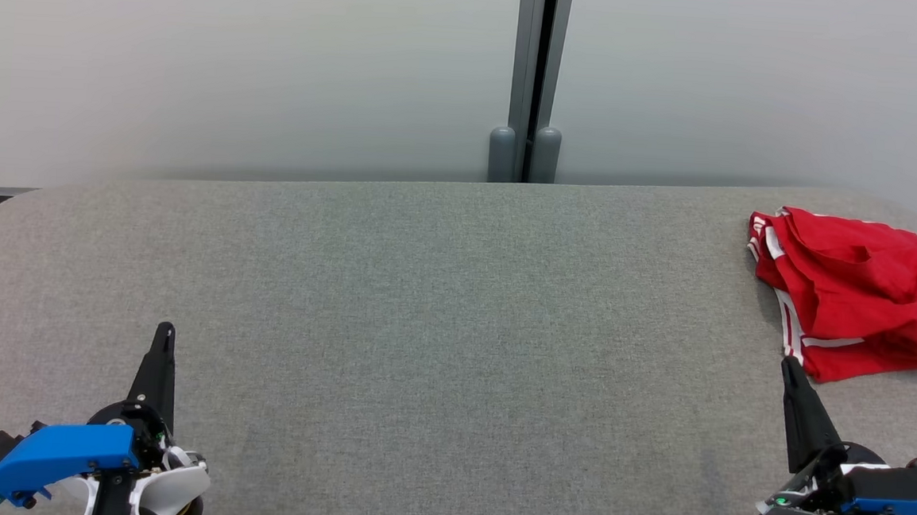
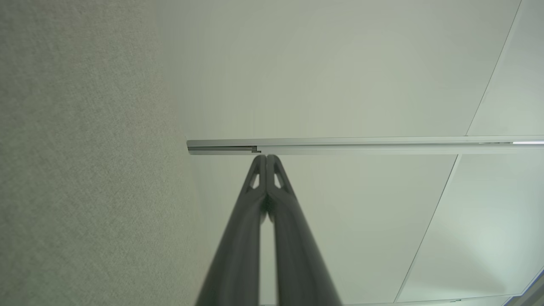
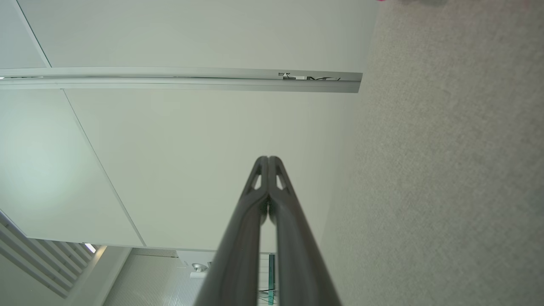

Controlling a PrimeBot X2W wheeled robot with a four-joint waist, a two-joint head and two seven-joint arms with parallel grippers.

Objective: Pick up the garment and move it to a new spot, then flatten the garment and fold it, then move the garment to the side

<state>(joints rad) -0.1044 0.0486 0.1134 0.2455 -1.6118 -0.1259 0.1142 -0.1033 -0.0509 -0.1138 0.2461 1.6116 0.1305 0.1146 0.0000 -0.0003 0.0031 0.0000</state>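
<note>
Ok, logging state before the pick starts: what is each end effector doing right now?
Left end effector: closed, holding nothing.
Right end effector: closed, holding nothing.

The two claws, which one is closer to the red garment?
The right claw: its tip is just short of the red garment, while the left claw sits far across the table.
</note>
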